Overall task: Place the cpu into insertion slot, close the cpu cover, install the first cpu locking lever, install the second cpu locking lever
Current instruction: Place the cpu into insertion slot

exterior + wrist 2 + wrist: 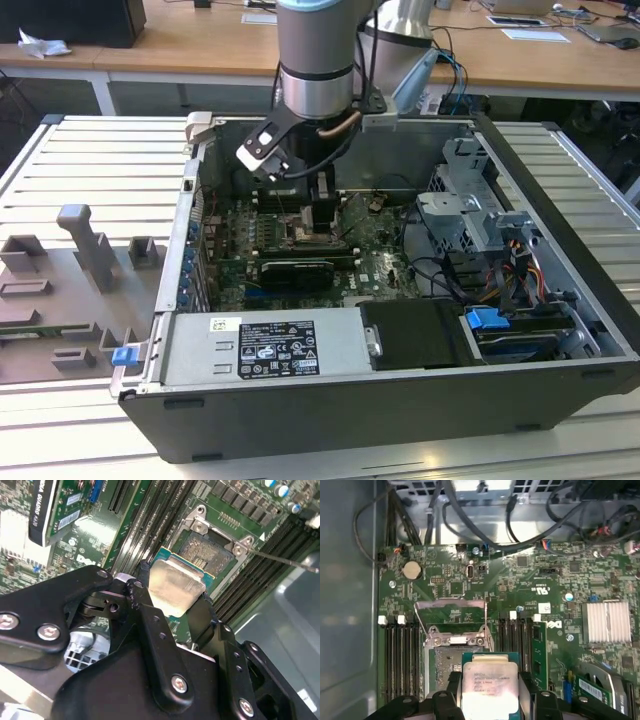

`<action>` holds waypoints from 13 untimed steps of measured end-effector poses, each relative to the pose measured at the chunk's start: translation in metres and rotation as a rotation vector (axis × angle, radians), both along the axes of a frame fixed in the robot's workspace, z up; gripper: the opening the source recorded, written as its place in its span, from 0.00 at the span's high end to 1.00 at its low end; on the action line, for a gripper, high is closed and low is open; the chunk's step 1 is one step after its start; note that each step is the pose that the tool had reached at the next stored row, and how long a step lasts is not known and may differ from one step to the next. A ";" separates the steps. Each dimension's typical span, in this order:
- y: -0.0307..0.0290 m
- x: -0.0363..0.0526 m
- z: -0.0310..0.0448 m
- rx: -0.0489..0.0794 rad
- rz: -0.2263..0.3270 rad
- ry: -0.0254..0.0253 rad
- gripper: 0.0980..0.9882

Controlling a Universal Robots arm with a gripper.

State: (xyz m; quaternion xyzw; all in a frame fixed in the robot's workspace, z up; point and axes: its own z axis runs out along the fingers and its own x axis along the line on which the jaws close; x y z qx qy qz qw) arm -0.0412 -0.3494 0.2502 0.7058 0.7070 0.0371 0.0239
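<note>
Now | hand (174,589) grips cpu (487,685) by 2 sides | cpu over edge of insertion slot (210,550), not in yet | cpu cover (451,615) open

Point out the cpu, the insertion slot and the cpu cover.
the cpu (175,586): second wrist view, middle of its silver face.
the insertion slot (209,551): second wrist view, its dark centre.
the cpu cover (454,640): first wrist view, the broad metal edge nearest the slot.

Dull-sheened silver metal cpu (175,587) between matt black jaws; faintly glossy green circuit board (560,575).
</note>
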 end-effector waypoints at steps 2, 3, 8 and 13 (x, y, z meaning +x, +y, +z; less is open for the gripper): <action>0.0000 -0.0002 -0.0022 0.000 0.025 0.0000 0.50; 0.0000 -0.0003 -0.0031 0.000 0.030 0.0000 0.50; 0.0001 -0.0007 -0.0045 0.000 0.031 0.0001 0.50; 0.0001 -0.0007 -0.0046 0.000 0.031 0.0001 0.50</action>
